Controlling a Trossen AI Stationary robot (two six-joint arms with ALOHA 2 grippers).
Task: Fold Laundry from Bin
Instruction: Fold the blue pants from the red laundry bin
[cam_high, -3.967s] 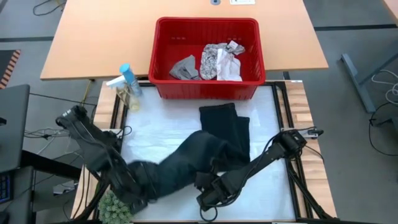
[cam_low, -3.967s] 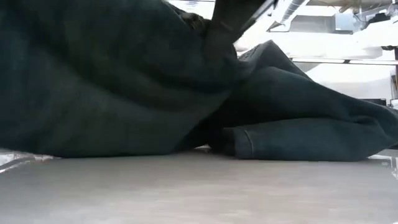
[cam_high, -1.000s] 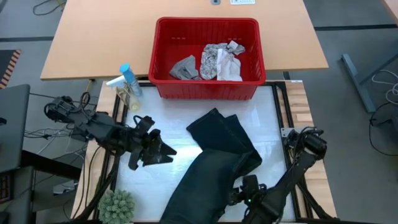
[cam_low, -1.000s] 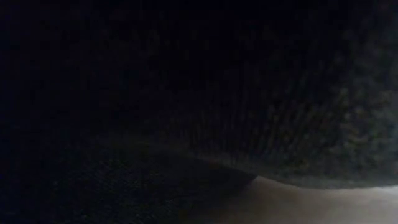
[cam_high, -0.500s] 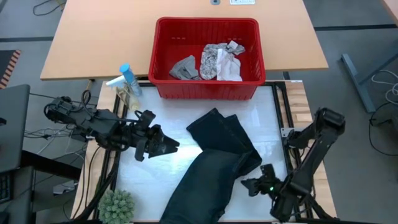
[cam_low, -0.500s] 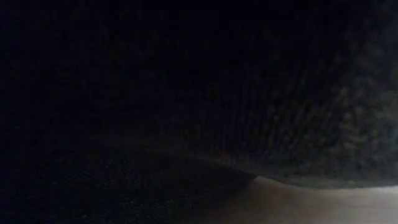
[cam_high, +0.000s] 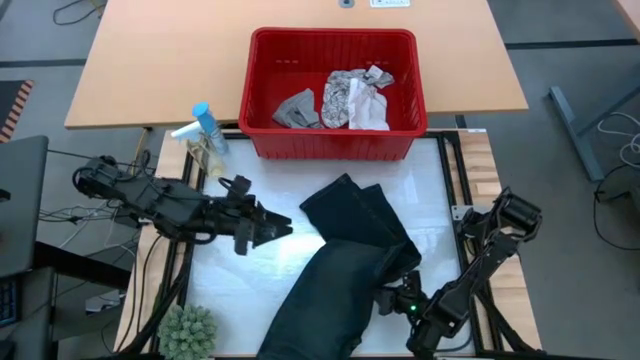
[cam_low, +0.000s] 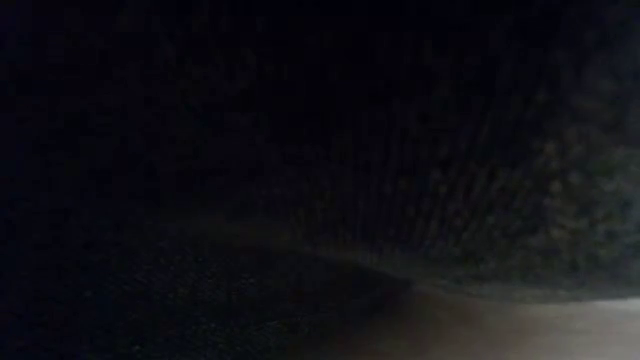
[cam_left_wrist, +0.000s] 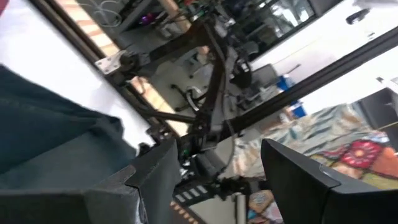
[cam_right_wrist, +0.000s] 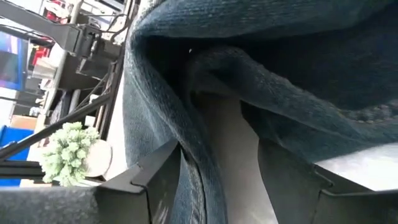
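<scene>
Your right gripper (cam_high: 385, 299) sits low at the near right of the white mat (cam_high: 440, 190), jaws about half open and holding nothing, its tips right at the folded edge of the dark garment (cam_high: 340, 270). In the right wrist view the fingers (cam_right_wrist: 155, 174) straddle a fold of that denim-like cloth (cam_right_wrist: 261, 62) with bare mat between them, so you look set to slide onto the edge rather than already gripping it. Your left gripper (cam_high: 280, 229) hovers over the mat just left of the garment, also about half open and empty, pointing toward the cloth's upper left edge; its wrist view shows the garment (cam_left_wrist: 50, 143) beside the fingers (cam_left_wrist: 155, 174), not between them.

The garment lies diagonally, one end near the red bin (cam_high: 262, 90) and the other running off the near edge, bunched where the two halves overlap. That bunching is probably why both arms come in from opposite sides: you need two corners to spread it flat. It also covers the low camera (cam_low: 300, 150).

The leaf-patterned cloth (cam_high: 345, 95), a whitish cloth (cam_high: 372, 108) and a grey piece (cam_high: 296, 108) wait in the bin. A spray bottle (cam_high: 205, 125) and a small green plant (cam_high: 187, 328) stand off the mat's left side, clear of your reach.
</scene>
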